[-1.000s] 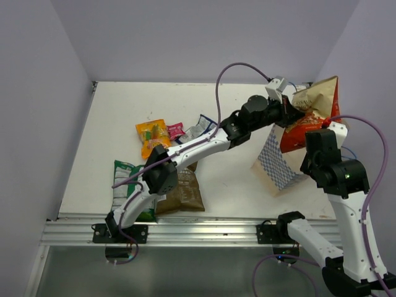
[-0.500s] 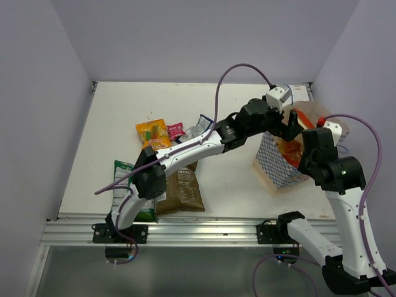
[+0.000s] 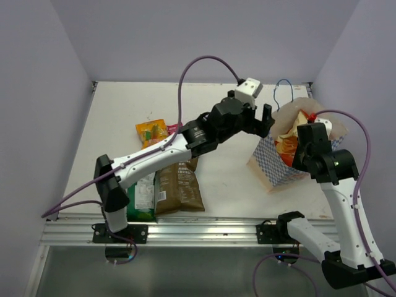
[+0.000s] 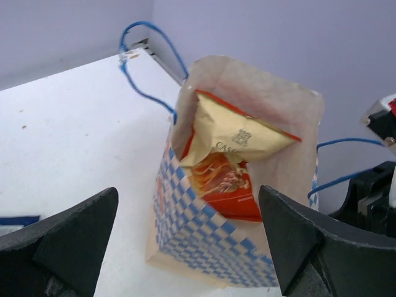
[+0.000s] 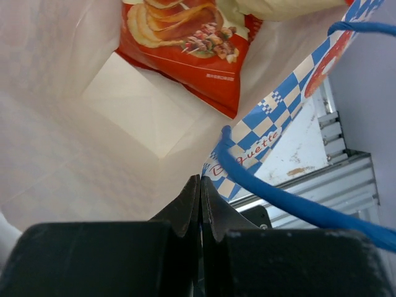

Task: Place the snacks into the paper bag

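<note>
- The green-white bag (image 3: 141,197) and the brown bag (image 3: 179,189) lie side by side at the near edge.
- The left gripper (image 4: 189,207) — jaws wide, empty — hovers beside the paper bag (image 3: 272,168).
- The red-orange bag (image 4: 223,179) stands inside it (top below the rim).
- The right gripper (image 5: 199,185) is pinched tight on the paper bag's wall.

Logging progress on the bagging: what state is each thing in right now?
White paper bag with blue-checkered sides: open, rim pinched.
Red-orange foil packet: inside bag, top below the rim.
Brown foil packet: flat on table.
Green-white foil packet: flat on table.
Orange foil packet: on table.
Left gripper: open, empty.
Right gripper: shut on bag rim.
</note>
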